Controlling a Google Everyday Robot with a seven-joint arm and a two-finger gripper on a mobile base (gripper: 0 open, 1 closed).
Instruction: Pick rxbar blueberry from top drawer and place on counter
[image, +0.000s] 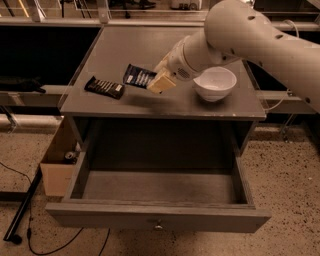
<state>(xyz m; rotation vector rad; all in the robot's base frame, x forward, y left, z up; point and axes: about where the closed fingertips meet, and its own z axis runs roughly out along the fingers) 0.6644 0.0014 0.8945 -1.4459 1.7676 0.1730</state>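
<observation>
The rxbar blueberry (137, 76), a navy-blue wrapper with white print, is held tilted just over the counter (130, 45), near its front middle. My gripper (157, 82) is shut on the bar's right end, with a beige finger (162, 83) showing in front. The arm comes in from the upper right. The top drawer (160, 187) is pulled open below the counter; its grey inside shows nothing in it. Its knob (158, 226) is at the centre of the front panel.
A black-brown wrapped bar (104, 87) lies on the counter left of the held bar. A white bowl (215, 83) stands on the counter right of the gripper. A cardboard box (56, 167) sits on the floor left of the drawer, with cables nearby.
</observation>
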